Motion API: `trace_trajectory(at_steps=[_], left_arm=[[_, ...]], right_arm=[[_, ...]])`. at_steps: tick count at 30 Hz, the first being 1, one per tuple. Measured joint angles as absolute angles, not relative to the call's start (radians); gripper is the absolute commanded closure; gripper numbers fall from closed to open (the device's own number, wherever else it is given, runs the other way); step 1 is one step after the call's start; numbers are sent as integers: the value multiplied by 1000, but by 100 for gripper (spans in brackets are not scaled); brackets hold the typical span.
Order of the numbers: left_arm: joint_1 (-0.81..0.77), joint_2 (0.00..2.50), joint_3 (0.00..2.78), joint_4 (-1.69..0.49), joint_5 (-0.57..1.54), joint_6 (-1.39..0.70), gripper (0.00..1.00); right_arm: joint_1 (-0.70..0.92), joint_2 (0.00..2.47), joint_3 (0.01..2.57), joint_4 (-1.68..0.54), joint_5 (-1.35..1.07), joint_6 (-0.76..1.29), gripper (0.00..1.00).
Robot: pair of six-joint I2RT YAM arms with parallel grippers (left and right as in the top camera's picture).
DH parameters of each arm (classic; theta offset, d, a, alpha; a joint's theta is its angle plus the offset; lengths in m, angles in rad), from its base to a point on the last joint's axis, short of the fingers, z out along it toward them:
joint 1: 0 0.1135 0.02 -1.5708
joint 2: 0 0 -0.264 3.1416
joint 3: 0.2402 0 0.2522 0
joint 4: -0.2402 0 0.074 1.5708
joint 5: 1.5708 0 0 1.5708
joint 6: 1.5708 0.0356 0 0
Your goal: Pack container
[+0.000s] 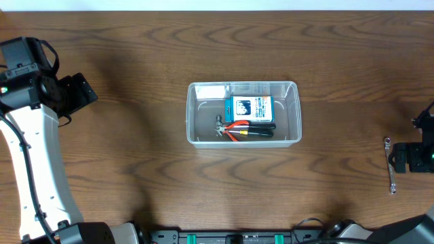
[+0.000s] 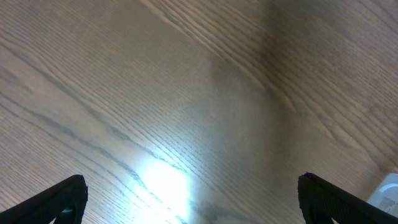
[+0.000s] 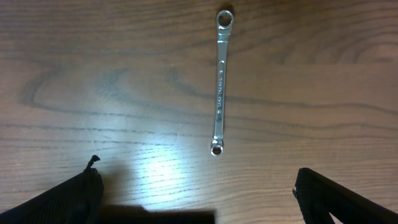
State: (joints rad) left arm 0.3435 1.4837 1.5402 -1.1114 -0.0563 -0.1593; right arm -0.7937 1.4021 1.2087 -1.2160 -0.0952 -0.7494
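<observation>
The clear plastic container [image 1: 291,112] sits mid-table, holding a small blue-and-white box [image 1: 247,108] and red-and-black pliers [image 1: 245,131]. A silver wrench [image 1: 390,166] lies flat on the wood at the right, also in the right wrist view [image 3: 219,81]. My right gripper [image 3: 196,186] is open and empty, hovering just beside the wrench, which lies ahead of the fingertips. My left gripper [image 2: 189,196] is open and empty over bare wood at the far left; a corner of the container [image 2: 387,190] peeks in at that view's right edge.
The wooden table [image 1: 135,156] spreads all round the container. The left arm's white body [image 1: 34,169] stands along the left edge. A black base rail [image 1: 230,237] runs along the front edge.
</observation>
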Motion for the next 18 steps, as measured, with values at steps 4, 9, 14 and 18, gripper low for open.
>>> trace_trajectory(at_steps=[4,9,14,18], left_arm=[[344,1484,1540,-1111,-56,-159,2],[344,1484,1540,-1111,-56,-159,2],[344,1484,1540,-1111,-56,-159,2],[344,1484,1540,-1111,-56,-159,2]], right_arm=[[-794,1471,1209,-1214,-79,-718,1],[-794,1591,1208,-1213,-47,-649,1],[-793,1676,1207,-1200,-31,-627,1],[-793,1698,1206,-1163,-1,-617,1]])
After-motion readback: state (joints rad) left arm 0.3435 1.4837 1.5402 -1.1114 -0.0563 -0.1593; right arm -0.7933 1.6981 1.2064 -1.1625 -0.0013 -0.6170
